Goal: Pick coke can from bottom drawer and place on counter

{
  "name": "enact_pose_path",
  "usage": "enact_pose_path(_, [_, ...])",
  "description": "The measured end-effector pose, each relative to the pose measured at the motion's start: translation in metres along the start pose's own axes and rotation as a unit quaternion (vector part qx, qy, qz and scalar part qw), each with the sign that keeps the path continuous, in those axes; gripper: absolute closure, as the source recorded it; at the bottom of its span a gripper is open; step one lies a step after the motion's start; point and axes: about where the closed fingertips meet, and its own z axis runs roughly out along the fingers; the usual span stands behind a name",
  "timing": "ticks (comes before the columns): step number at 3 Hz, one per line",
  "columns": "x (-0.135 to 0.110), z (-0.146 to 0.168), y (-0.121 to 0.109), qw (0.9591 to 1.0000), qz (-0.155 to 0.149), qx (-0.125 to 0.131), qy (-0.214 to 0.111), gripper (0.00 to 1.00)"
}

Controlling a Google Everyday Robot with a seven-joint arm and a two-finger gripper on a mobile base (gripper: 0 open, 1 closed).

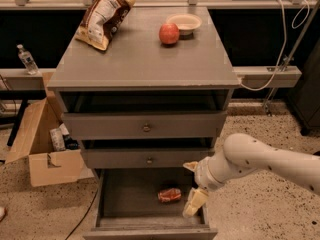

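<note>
The coke can point(169, 195) lies on its side on the dark floor of the open bottom drawer point(116, 199), towards its right. My gripper point(192, 185) hangs at the drawer's right edge, just right of the can and a little above it. Its cream fingers point(194, 202) stand apart, open and empty. The white arm point(260, 161) reaches in from the right. The grey counter point(145, 59) tops the cabinet above.
On the counter lie a chip bag point(102, 16), a red apple point(169, 33) and a small white bowl point(184, 22). The two upper drawers point(145, 126) stand slightly open. An open cardboard box point(42, 144) sits on the floor to the left.
</note>
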Motion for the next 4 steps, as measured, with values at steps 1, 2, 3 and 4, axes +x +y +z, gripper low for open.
enact_pose_path(1, [0.026, 0.045, -0.017, 1.0, 0.006, 0.002, -0.005, 0.0])
enact_pose_path(2, [0.053, 0.1, -0.026, 0.9994, 0.026, -0.018, -0.015, 0.0])
enact_pose_path(3, [0.053, 0.1, -0.026, 0.9994, 0.026, -0.018, -0.015, 0.0])
enact_pose_path(4, [0.072, 0.115, -0.039, 0.9993, 0.03, -0.013, -0.02, 0.0])
